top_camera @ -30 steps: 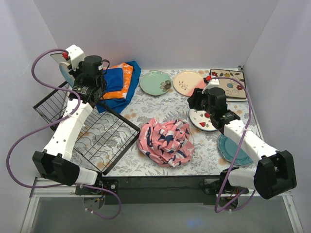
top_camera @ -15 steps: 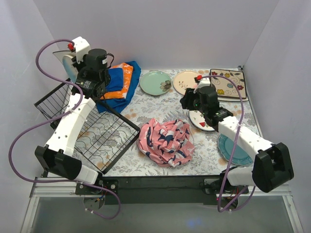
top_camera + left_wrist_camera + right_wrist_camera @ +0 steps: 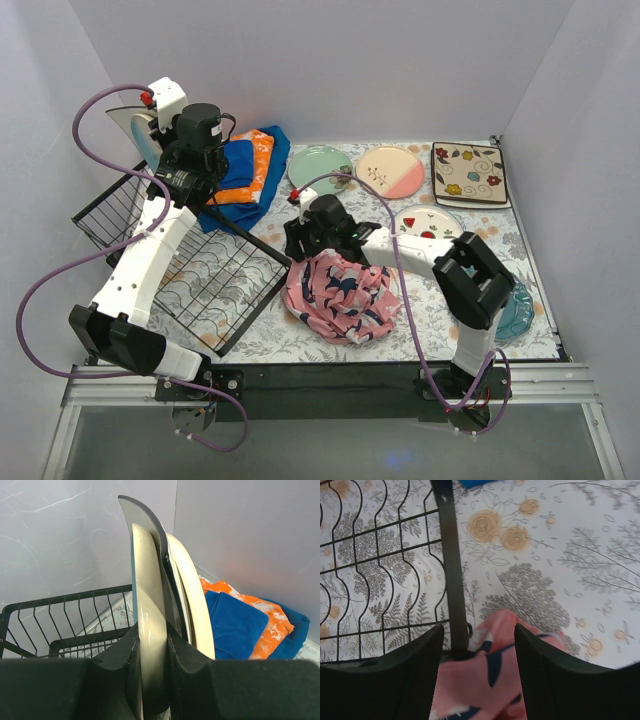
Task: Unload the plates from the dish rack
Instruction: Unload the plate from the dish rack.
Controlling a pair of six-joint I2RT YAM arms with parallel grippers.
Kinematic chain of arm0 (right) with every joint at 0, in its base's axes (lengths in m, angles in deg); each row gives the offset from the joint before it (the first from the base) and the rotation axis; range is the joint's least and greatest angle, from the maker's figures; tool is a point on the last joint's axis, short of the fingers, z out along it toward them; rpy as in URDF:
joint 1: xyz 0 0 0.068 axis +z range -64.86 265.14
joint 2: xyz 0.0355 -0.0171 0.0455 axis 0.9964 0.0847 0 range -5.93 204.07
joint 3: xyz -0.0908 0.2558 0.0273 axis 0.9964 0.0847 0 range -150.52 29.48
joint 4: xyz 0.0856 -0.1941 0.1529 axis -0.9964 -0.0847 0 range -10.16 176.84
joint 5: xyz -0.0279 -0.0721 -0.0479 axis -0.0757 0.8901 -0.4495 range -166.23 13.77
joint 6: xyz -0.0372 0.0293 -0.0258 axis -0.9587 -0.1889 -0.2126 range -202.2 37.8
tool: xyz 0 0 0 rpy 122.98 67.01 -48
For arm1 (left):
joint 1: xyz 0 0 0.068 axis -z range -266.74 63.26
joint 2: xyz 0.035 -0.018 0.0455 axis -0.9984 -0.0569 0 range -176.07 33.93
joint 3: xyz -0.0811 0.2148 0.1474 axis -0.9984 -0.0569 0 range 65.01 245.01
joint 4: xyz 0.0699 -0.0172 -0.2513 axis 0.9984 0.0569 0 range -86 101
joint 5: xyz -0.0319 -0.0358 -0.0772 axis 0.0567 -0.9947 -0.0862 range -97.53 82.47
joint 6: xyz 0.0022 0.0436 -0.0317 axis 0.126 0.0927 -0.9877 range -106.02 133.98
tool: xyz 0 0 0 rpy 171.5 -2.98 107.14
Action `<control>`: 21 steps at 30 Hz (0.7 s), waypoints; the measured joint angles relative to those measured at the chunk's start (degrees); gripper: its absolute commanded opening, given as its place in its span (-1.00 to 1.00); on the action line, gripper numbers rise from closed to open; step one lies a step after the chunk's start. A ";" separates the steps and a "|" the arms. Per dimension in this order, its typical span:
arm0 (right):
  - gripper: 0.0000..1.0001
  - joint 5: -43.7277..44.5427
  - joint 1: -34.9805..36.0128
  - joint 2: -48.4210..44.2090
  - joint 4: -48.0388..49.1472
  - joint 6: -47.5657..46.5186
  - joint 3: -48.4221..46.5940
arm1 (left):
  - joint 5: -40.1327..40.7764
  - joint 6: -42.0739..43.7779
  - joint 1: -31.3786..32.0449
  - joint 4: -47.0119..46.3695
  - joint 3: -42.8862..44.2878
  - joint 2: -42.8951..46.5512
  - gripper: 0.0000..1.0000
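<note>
Left wrist view: left gripper (image 3: pixel 152 642) is clamping an upright cream plate (image 3: pixel 147 580) edge-on, with the arm extending high at 10 o'clock above the dish rack (image 3: pixel 200 275). Right gripper (image 3: pixel 475 650) is hanging wide open and gripping nothing, pointing toward 9 o'clock over the rack's edge and a pink cloth (image 3: pixel 495 685).

Crumpled pink patterned cloth (image 3: pixel 340 292) mid-table; folded blue-orange cloths (image 3: pixel 245 168) at back

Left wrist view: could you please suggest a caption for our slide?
Left gripper clamps an upright plate edge-on, dish rack and folded cloths behind.
</note>
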 measured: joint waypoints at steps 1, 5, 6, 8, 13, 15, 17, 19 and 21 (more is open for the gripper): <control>0.29 -0.24 1.03 1.99 0.00 -0.48 -1.36 | -0.09 -0.07 0.00 -0.07 -0.13 0.07 -1.00; 0.29 -1.03 4.24 8.98 -1.31 -2.21 -7.45 | -0.24 -0.09 0.00 -0.13 -0.31 0.13 -1.00; 0.27 -0.83 4.83 10.29 -2.08 -2.64 -8.87 | -0.31 -0.09 0.00 -0.13 -0.37 0.15 -1.00; 0.23 -0.22 5.88 12.57 -3.17 -3.61 -11.28 | -0.37 -0.11 0.00 -0.11 -0.46 0.20 -1.00; -0.60 2.05 6.78 16.59 -6.01 -7.67 -14.82 | -0.39 -0.15 0.13 0.00 -0.46 0.20 -1.00; -0.83 2.32 6.73 17.09 -4.66 -8.90 -15.04 | -0.37 -0.26 0.33 0.15 -0.44 0.22 -1.00; -0.94 3.37 6.64 16.96 -5.11 -11.26 -15.08 | -0.37 -0.37 0.70 0.55 -0.46 0.37 -1.00; -0.97 4.20 6.64 16.81 -4.87 -12.79 -14.78 | -0.33 -0.59 1.18 0.85 -0.46 0.55 -1.00; -0.97 4.92 6.82 16.46 -4.22 -13.20 -14.10 | -0.33 -0.76 1.49 1.29 -0.46 0.74 -1.00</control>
